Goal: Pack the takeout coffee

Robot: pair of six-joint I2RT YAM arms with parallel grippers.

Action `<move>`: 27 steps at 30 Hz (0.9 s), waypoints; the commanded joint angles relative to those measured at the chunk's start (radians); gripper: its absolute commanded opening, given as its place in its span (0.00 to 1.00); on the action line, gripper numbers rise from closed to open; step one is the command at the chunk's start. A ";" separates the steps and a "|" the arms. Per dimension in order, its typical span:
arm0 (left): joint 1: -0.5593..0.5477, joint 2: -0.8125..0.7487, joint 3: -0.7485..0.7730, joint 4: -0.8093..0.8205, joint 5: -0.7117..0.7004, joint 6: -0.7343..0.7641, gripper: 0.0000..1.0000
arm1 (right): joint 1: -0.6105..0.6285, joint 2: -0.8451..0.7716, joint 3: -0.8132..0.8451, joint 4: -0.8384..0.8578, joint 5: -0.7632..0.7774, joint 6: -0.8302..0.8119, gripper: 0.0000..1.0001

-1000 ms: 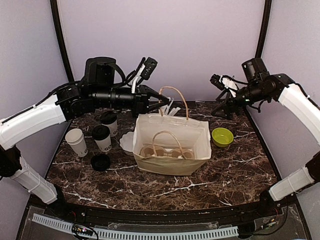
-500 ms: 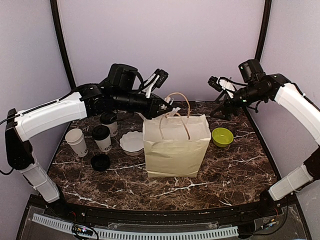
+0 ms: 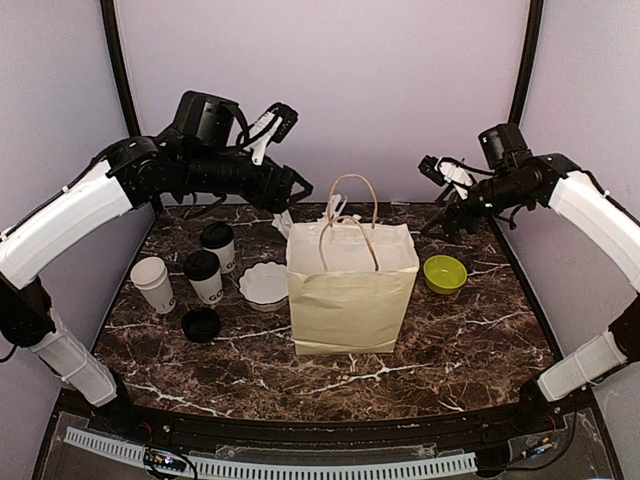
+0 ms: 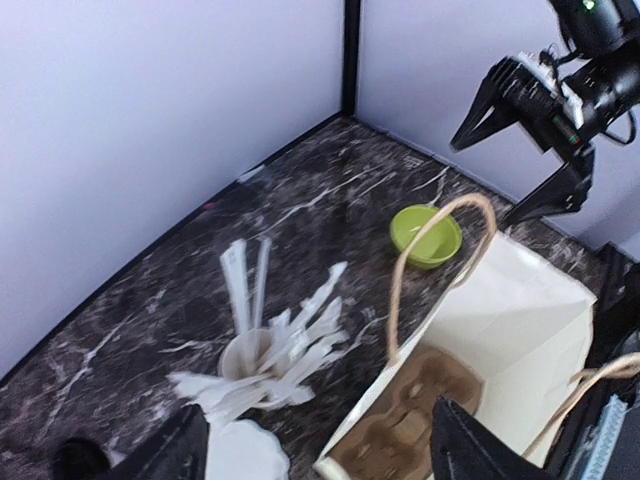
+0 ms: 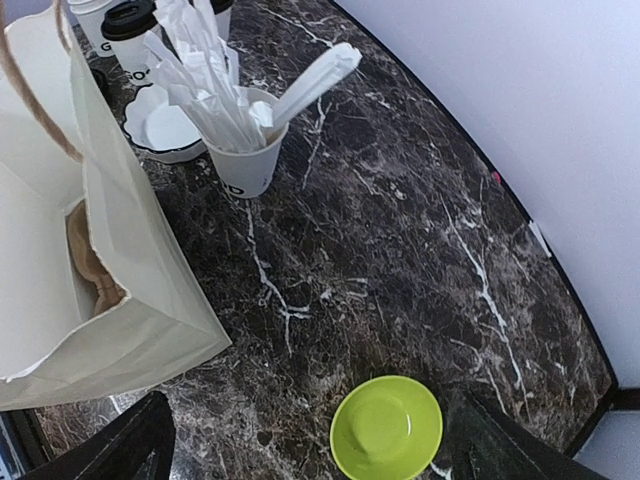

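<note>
Left of the paper bag [image 3: 352, 295], we are finding both coffees standing on the table. The front coffee cup [image 3: 205, 276] and the rear coffee cup [image 3: 218, 245] are each upright with a black lid on, close together and apart from the bag. Neither is sitting inside it.

The bag is standing upright with its mouth open. A brown cardboard cup tray [image 4: 415, 405] is lying on its floor, and its wells are looking empty as far as the left wrist view is showing.

The left gripper [image 3: 296, 187] is hovering above the bag's rear left corner, jaws spread wide and gripping nothing. The right gripper [image 3: 438, 196] is hanging right of the bag and behind it, jaws likewise parted and empty.

We are judging the bag as ready and the loading as not yet begun. The next move, in our judgement, is calling for the left arm to travel left of the bag and descend over one cup. It would then close around the body below the lid, lift the cup clear of the bag's rim and handles, and lower it into a tray well.
</note>
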 commanded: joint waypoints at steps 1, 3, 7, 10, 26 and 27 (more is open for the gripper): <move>0.042 -0.079 0.032 -0.272 -0.300 0.038 0.82 | -0.036 -0.017 -0.047 0.089 0.046 0.055 0.99; 0.102 -0.071 0.040 -0.374 -0.352 -0.014 0.84 | -0.044 0.000 -0.058 0.095 0.043 0.073 0.99; 0.259 -0.037 0.016 -0.530 -0.281 -0.116 0.84 | -0.045 0.023 -0.078 0.101 0.039 0.092 0.99; 0.352 0.009 -0.027 -0.579 -0.184 -0.147 0.85 | -0.045 0.016 -0.090 0.110 0.036 0.088 0.98; 0.509 0.257 -0.065 -0.601 -0.104 -0.164 0.90 | -0.045 -0.047 -0.139 0.098 -0.014 0.054 0.98; 0.510 0.265 -0.066 -0.599 -0.099 -0.168 0.89 | -0.045 -0.047 -0.139 0.097 -0.012 0.053 0.98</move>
